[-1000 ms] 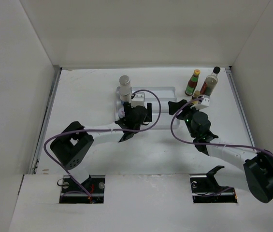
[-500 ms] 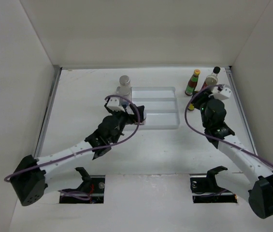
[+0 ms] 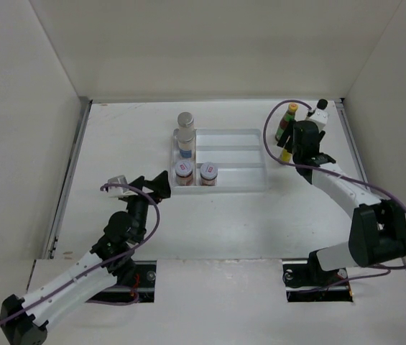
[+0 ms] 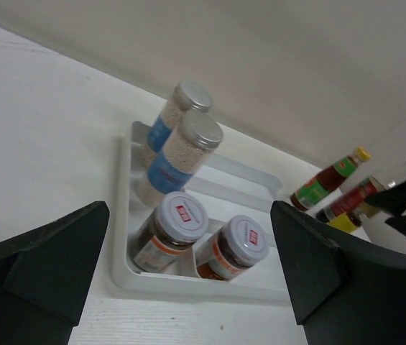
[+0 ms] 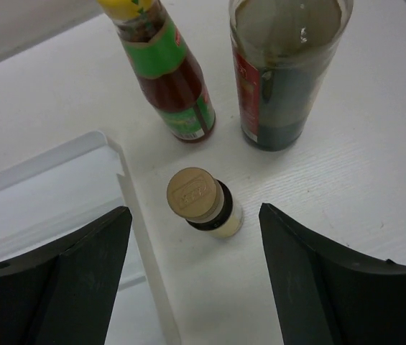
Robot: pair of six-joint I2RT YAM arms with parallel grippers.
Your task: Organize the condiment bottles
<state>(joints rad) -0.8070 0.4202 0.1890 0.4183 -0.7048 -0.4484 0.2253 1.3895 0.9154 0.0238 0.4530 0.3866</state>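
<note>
Two blue-labelled grey-lidded jars (image 4: pixel 188 144) and two red-labelled jars (image 4: pixel 176 221) stand in the left end of the white divided tray (image 3: pixel 231 183). The red yellow-capped sauce bottle (image 5: pixel 172 79), the tall dark bottle (image 5: pixel 282 72) and the tiny yellow bottle (image 5: pixel 210 205) stand on the table right of the tray. My right gripper (image 3: pixel 291 146) is open and hangs over the tiny bottle, one finger on each side, not touching it. My left gripper (image 3: pixel 152 188) is open and empty, near and left of the tray, facing the jars.
The tray's right wall (image 5: pixel 134 215) runs just left of the tiny bottle. The tray's back and middle compartments (image 3: pixel 238 154) on the right hold nothing. White walls close in the table on the left, back and right. The right arm hides most of the dark bottle in the top view.
My left gripper has drawn back from the tray toward the near left, uncovering the two red-labelled jars. My right gripper has swung to the far right, over the tiny bottle.
</note>
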